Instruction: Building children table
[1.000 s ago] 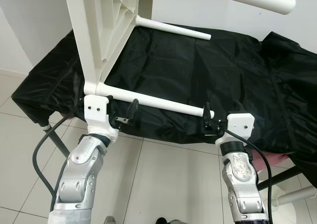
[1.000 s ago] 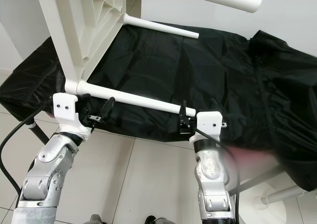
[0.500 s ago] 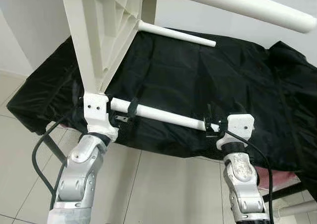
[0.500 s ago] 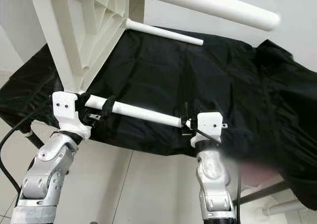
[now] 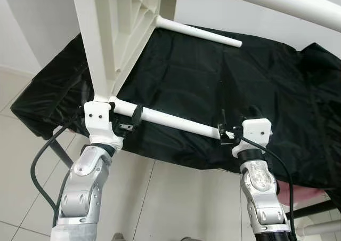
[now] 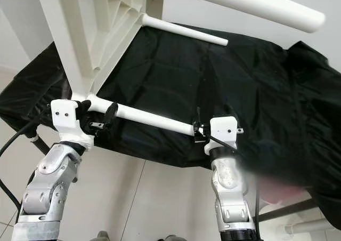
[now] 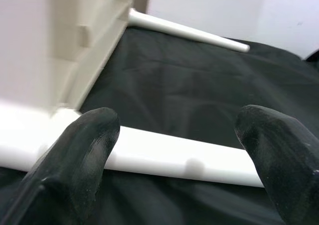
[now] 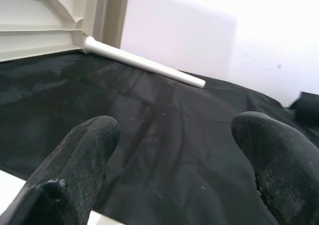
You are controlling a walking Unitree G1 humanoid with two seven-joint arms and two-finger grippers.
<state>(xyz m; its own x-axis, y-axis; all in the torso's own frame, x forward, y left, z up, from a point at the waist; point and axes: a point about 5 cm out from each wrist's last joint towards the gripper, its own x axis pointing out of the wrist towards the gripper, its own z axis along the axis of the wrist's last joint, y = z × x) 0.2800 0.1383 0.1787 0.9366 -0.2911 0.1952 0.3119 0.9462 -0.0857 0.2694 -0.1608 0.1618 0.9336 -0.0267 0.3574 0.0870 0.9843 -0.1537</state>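
Spanning black cloth (image 5: 213, 86), smooth white cylindrical leg (image 5: 170, 120)

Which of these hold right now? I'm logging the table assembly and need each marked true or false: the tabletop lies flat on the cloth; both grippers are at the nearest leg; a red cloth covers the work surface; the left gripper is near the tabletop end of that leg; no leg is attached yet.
1. The white plastic tabletop lies flat. False: it stands tilted up on its edge.
2. Both grippers are at the nearest white round leg. True: left gripper and right gripper.
3. A red cloth covers the work surface. False: the cloth is black.
4. The left gripper is near the leg's tabletop end. True.
5. No leg is attached. False: a far white leg projects from the tabletop.
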